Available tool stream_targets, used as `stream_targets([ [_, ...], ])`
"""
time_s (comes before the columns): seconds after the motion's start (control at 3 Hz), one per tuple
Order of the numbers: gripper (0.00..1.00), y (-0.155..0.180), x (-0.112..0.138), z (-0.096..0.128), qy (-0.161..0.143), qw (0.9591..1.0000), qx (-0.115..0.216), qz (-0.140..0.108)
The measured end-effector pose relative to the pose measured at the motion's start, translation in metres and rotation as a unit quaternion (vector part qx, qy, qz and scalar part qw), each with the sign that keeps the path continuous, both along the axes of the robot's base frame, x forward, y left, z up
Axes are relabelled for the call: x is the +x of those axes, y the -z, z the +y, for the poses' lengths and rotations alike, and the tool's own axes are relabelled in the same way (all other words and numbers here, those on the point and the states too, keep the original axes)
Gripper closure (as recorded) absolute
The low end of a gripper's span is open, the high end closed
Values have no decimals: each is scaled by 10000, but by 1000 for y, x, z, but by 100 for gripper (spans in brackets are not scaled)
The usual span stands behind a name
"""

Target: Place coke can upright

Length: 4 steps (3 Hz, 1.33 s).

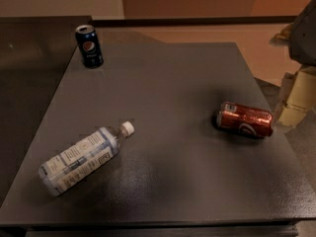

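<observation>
The red coke can [245, 119] lies on its side on the dark grey table [173, 83], near the right edge, with its length running left to right. My gripper [296, 98] shows at the right edge of the view, grey above and cream below. It is just right of the can and off the table's side, not touching the can and holding nothing.
A dark blue Pepsi can [89, 46] stands upright at the table's far left corner. A clear water bottle [83, 156] with a white cap lies on its side at the front left. A darker counter [29, 58] adjoins the table on the left.
</observation>
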State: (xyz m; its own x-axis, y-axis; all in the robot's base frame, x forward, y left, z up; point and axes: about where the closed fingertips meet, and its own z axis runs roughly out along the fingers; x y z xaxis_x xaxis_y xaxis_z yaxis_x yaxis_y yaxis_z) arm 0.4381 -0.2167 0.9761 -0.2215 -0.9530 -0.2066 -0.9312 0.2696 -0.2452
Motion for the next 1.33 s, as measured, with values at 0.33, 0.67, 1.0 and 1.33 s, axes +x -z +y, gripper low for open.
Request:
stream_targets([
  [0.33, 0, 0, 0, 0, 1, 10000, -1, -10],
  [0.67, 0, 11, 7, 0, 51, 10000, -62, 10],
  [1.0, 0, 34, 19, -3, 147, 9998, -124, 105],
  [1.33, 0, 66, 32, -5, 226, 9993, -165, 260],
])
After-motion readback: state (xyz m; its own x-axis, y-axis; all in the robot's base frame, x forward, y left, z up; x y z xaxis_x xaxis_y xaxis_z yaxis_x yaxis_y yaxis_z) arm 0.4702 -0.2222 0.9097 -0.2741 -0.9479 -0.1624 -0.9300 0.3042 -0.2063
